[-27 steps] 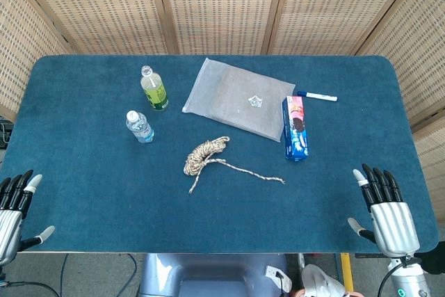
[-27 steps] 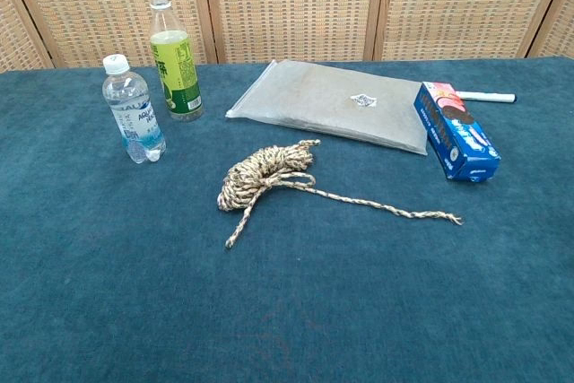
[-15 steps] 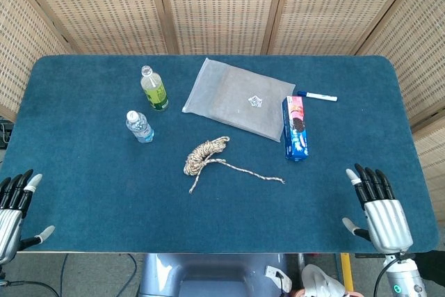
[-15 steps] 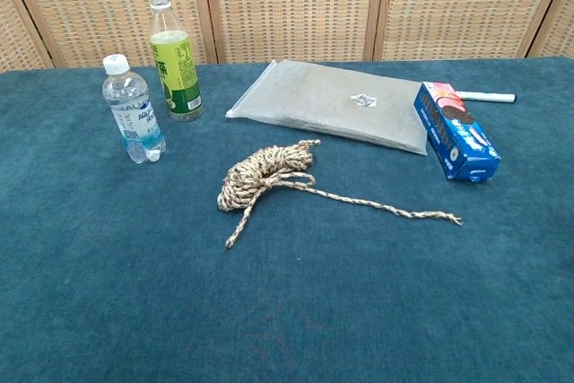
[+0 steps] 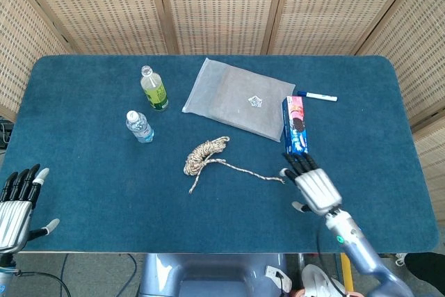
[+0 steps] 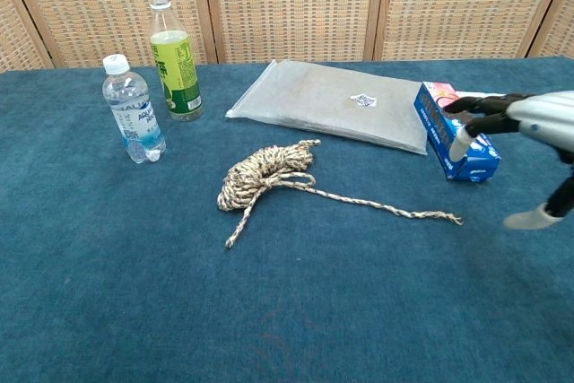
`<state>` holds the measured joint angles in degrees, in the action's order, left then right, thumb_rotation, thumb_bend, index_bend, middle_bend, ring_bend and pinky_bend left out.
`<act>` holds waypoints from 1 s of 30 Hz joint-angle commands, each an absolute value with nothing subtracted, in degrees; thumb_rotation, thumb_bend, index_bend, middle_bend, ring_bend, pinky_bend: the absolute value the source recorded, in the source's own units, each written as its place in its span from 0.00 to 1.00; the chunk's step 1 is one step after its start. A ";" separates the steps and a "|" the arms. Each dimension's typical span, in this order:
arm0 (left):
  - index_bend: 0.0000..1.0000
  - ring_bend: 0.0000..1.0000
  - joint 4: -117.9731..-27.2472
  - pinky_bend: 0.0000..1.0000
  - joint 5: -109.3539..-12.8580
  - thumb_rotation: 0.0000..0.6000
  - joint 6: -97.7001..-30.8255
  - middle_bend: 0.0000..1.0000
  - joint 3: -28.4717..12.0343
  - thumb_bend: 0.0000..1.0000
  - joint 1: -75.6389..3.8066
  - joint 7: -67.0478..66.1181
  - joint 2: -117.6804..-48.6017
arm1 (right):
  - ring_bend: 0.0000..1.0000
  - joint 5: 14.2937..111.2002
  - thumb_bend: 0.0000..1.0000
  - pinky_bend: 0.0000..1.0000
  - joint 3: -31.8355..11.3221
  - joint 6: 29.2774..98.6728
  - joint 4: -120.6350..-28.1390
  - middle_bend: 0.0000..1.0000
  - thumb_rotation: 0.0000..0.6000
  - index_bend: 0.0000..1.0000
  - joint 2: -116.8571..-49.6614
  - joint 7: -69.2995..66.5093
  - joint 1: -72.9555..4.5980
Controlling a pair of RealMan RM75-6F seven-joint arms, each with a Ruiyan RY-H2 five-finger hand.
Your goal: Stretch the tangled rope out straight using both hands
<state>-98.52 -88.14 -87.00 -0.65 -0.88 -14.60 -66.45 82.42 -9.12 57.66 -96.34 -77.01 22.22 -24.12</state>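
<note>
**Right hand reaches for the rope's loose end**

Moving in from the table's edge, the right hand [image 5: 312, 184] now hovers just beside the rope [image 5: 206, 156]'s thin loose end, fingers apart and empty. The left hand [image 5: 15, 199] waits far off, spread and empty too.

From the chest, the right hand [image 6: 525, 136] floats near the blue box [image 6: 456, 132]. Next it likely needs to go down and pinch that end.
</note>
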 commanded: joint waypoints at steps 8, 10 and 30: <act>0.00 0.00 -97.69 0.00 -86.15 1.00 -85.65 0.00 -1.79 0.02 -2.14 -16.70 -68.41 | 0.00 71.06 0.26 0.00 -11.90 48.17 -80.29 0.00 1.00 0.36 -90.96 30.20 -34.64; 0.00 0.00 -97.64 0.00 -86.18 1.00 -85.77 0.00 -1.78 0.02 -2.14 -16.79 -68.52 | 0.00 70.41 0.28 0.00 -11.82 47.88 -79.33 0.00 1.00 0.37 -91.78 31.03 -35.35; 0.00 0.00 -97.43 0.00 -85.37 1.00 -85.41 0.00 -1.64 0.02 -2.66 -17.45 -69.10 | 0.00 59.80 0.32 0.00 -9.74 47.24 -76.04 0.00 1.00 0.49 -94.92 39.99 -40.09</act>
<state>-97.43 -85.37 -85.41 -1.64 -2.66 -17.46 -69.10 59.83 -9.77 47.20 -76.04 -94.90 39.97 -40.06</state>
